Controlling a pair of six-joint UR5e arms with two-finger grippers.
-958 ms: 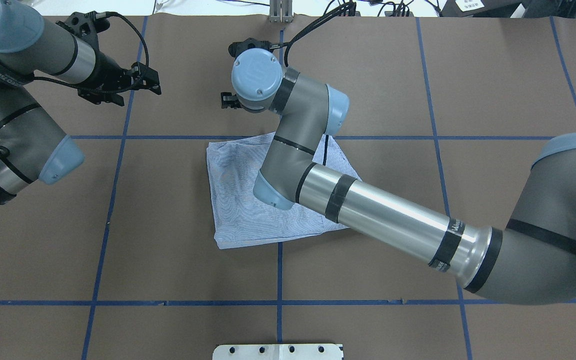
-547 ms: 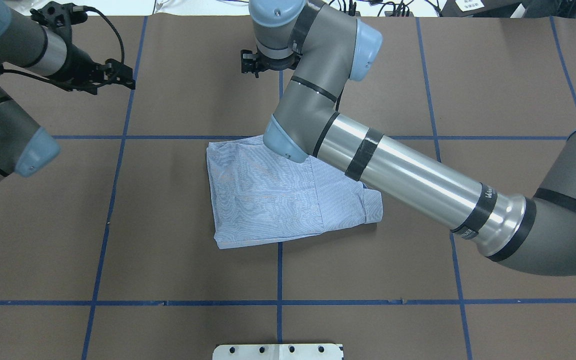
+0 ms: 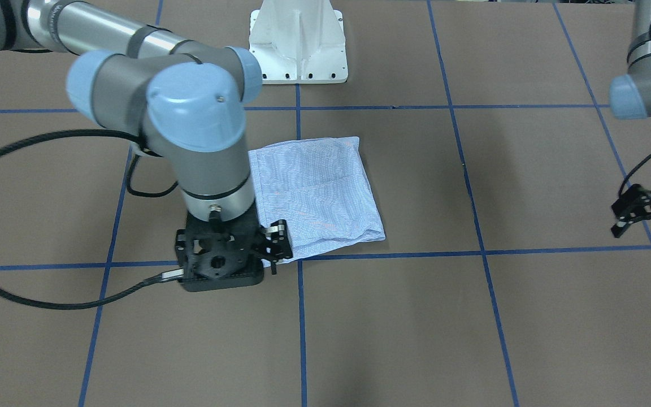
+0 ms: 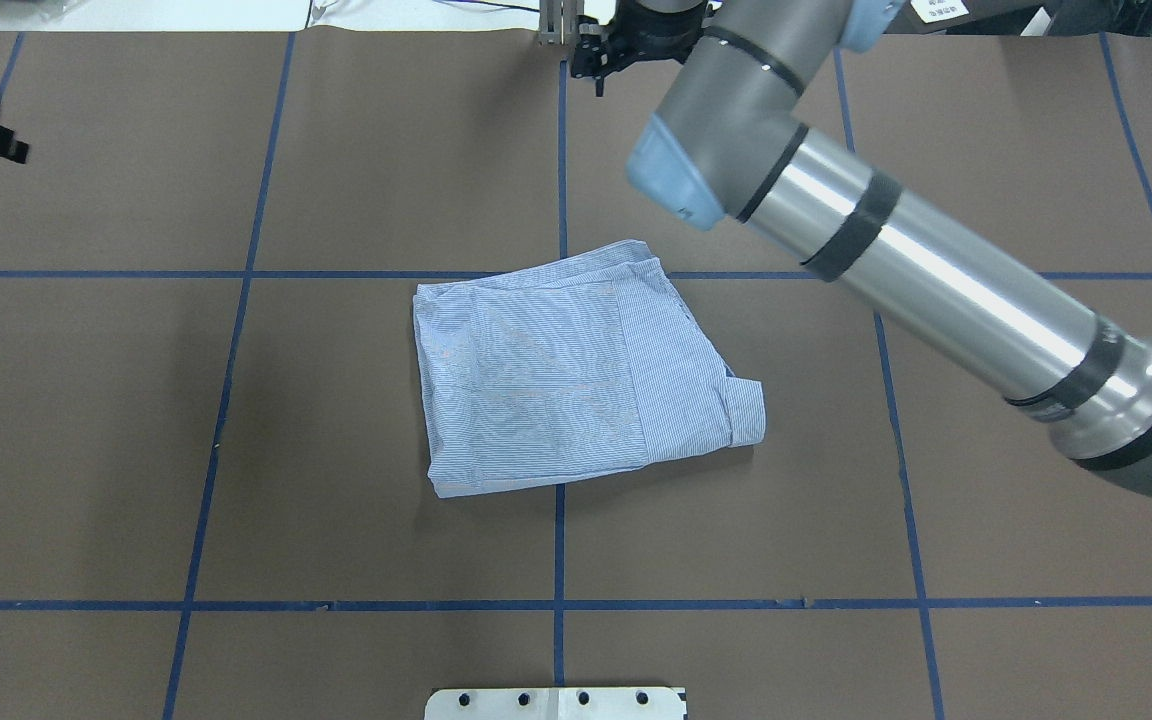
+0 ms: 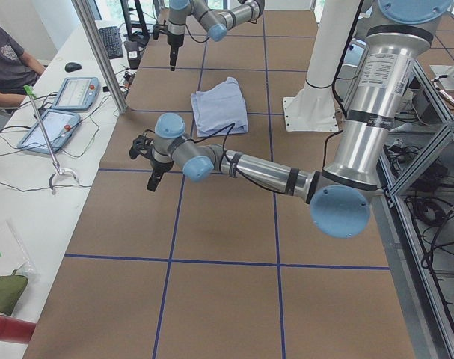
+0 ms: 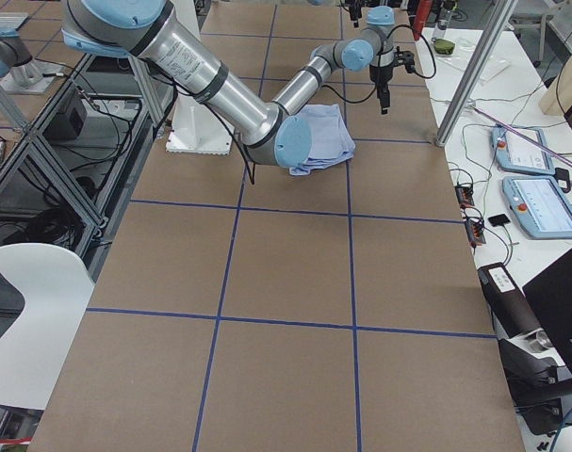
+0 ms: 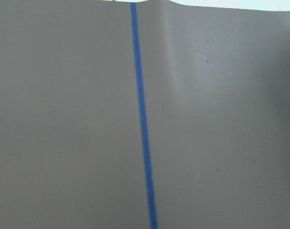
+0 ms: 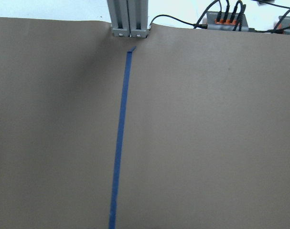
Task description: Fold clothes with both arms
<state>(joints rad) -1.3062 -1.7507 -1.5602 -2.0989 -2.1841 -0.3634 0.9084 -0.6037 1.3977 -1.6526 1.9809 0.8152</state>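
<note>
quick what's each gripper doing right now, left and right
left gripper: open, holding nothing
right gripper: holding nothing, clear of the shirt; open or closed cannot be told

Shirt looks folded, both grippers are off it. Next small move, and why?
Probably just retreat to home and stop. The shirt lies flat, folded into a compact rectangle, and neither gripper holds it: the right gripper is empty beyond its far edge, the left gripper well off to the side. One small flap pokes out; tucking it is optional.
</note>
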